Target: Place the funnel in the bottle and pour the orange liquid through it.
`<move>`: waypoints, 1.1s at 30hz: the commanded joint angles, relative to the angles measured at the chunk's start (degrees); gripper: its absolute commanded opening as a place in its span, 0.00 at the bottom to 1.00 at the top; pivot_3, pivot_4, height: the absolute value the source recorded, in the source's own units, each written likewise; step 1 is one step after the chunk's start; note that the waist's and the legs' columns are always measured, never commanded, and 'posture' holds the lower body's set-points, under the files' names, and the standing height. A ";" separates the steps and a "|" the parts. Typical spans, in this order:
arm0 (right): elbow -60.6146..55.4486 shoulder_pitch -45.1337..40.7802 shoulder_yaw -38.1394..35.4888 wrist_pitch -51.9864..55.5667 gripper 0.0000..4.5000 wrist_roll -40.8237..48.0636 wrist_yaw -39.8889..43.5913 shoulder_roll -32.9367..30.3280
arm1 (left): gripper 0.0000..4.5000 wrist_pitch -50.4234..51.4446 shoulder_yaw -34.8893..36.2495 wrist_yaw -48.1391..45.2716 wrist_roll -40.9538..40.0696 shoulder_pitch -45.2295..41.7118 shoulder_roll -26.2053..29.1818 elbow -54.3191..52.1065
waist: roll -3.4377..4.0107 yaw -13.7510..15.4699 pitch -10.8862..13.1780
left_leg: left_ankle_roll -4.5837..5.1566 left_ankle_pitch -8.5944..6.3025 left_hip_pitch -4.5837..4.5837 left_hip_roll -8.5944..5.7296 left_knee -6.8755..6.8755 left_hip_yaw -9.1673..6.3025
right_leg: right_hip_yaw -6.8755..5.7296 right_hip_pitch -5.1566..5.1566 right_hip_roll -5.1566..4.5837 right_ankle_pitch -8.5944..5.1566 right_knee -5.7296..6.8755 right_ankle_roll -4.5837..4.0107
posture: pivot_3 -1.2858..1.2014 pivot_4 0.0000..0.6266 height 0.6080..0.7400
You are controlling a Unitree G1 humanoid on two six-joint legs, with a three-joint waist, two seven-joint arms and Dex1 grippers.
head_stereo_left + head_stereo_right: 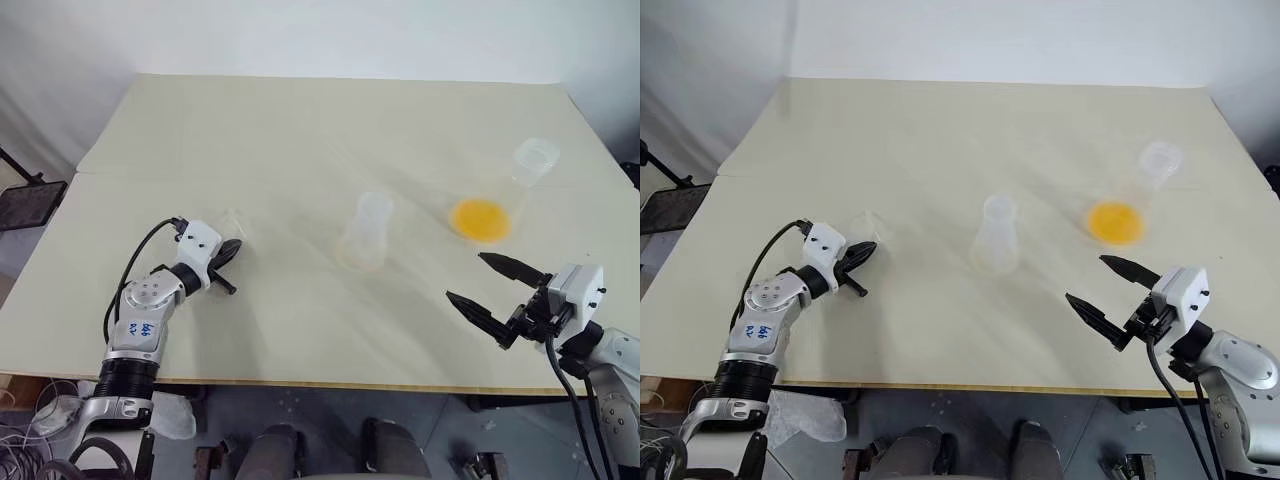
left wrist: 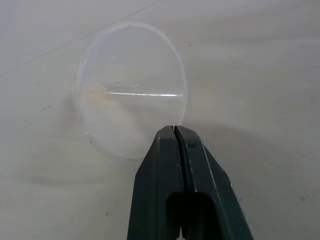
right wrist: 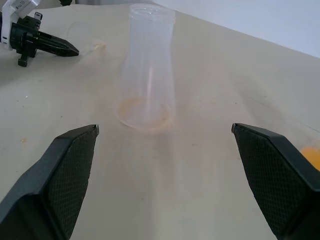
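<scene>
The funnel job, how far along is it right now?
Early stage. Nothing is finished yet: the bottle stands with no funnel in its neck, and the orange liquid sits unpoured in its flask. In hand: the left gripper is shut at the rim of the funnel, which is not yet lifted. The right gripper waits open. Left: seating the funnel, then pouring.
</scene>
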 commanded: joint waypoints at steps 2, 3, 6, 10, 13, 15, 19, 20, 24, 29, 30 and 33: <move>-1.01 0.22 -1.51 -0.79 1.00 0.09 0.35 -0.77 | 0.00 -0.88 2.19 0.92 0.02 0.03 1.69 -0.17 | 0.00 -0.06 0.00 | 0.00 0.00 0.00 0.00 0.00 0.00 | 0.01 0.00 0.00 0.00 -0.01 0.00 | 0.52 0.24 1.00; -0.94 0.18 -1.51 -0.82 1.00 0.07 0.36 -0.78 | 0.00 -1.08 2.20 0.80 -0.01 0.21 1.89 -0.19 | 0.00 -0.08 0.00 | 0.00 0.00 0.00 0.00 0.00 0.00 | 0.00 0.00 0.01 0.00 0.00 0.00 | 0.52 0.24 1.00; -0.81 0.25 -1.61 -0.92 1.00 0.11 0.60 -0.87 | 0.00 -0.38 3.40 -0.31 -1.33 2.15 3.12 -2.59 | 0.00 -0.11 0.00 | 0.00 0.00 0.00 0.01 0.00 0.00 | 0.00 0.00 0.01 0.00 0.00 0.00 | 0.52 0.24 1.00; -0.60 0.04 -1.51 -0.86 1.00 0.16 0.83 -0.95 | 0.00 1.18 7.03 -5.47 -6.55 5.43 5.33 -6.25 | 0.00 -0.20 0.00 | -0.02 -0.01 0.00 0.02 -0.03 0.00 | 0.01 -0.01 0.00 0.00 -0.02 0.00 | 0.52 0.24 1.00; -0.15 -0.61 -1.12 -0.78 1.00 0.06 0.94 -0.98 | 0.00 2.27 8.95 -9.21 -9.41 7.06 7.45 -7.06 | 0.01 -0.21 0.00 | -0.02 -0.01 0.00 0.04 -0.02 -0.01 | 0.02 -0.02 0.00 0.00 -0.03 0.00 | 0.52 0.24 1.00; 0.15 -1.06 -0.91 -0.74 1.00 -0.06 1.00 -0.95 | 0.00 2.95 10.11 -11.23 -11.36 7.87 8.55 -7.76 | 0.01 -0.15 0.00 | -0.02 -0.01 0.01 0.03 -0.02 -0.01 | 0.04 -0.02 -0.01 0.00 -0.03 0.00 | 0.52 0.24 1.00; 0.62 -1.56 -0.70 -0.84 1.00 -0.17 1.29 -0.88 | 0.00 3.60 11.00 -12.11 -11.94 8.40 9.83 -8.06 | 0.01 -0.01 0.00 | -0.02 -0.01 -0.01 -0.01 -0.02 -0.06 | 0.06 0.00 -0.06 0.00 -0.04 0.00 | 0.52 0.24 1.00; 0.75 -1.68 -0.64 -0.90 1.00 -0.22 1.34 -0.84 | 0.00 3.80 10.64 -11.33 -11.27 8.33 9.70 -8.32 | 0.01 -0.03 0.00 | -0.02 -0.01 -0.01 -0.01 -0.02 -0.06 | 0.06 0.00 -0.06 0.00 -0.04 0.00 | 0.52 0.24 1.00; 0.86 -1.83 -0.48 -1.09 1.00 -0.42 1.34 -0.47 | 0.04 0.88 10.24 -6.00 -9.84 6.99 5.51 -10.34 | 0.01 -0.06 0.00 | -0.02 -0.01 -0.01 0.00 -0.03 -0.05 | 0.05 0.00 -0.04 0.00 -0.03 0.00 | 0.52 0.24 1.00; 0.46 -1.27 -0.76 -1.04 1.00 -0.23 1.36 -0.36 | 0.34 2.77 7.55 6.24 -1.29 9.75 1.21 -18.09 | 0.00 -0.07 0.00 | -0.02 -0.01 -0.02 -0.01 -0.04 -0.02 | 0.05 0.00 -0.03 0.00 -0.03 0.01 | 0.52 0.24 1.00; 0.34 -1.00 -0.83 -0.95 1.00 -0.16 1.55 -0.48 | 0.42 3.72 7.98 7.78 -1.13 10.74 0.39 -19.46 | 0.00 -0.14 0.00 | -0.02 -0.01 -0.01 -0.01 -0.06 -0.02 | 0.05 -0.01 -0.02 0.00 -0.03 0.01 | 0.52 0.24 1.00; 0.49 -0.68 -1.13 -0.42 1.00 0.26 2.33 -1.20 | 0.63 4.05 9.00 10.42 -0.87 14.87 -1.43 -22.71 | 0.01 -0.33 0.00 | -0.02 -0.01 0.05 0.02 -0.16 0.05 | 0.07 -0.03 0.00 0.00 -0.06 0.01 | 0.52 0.24 1.00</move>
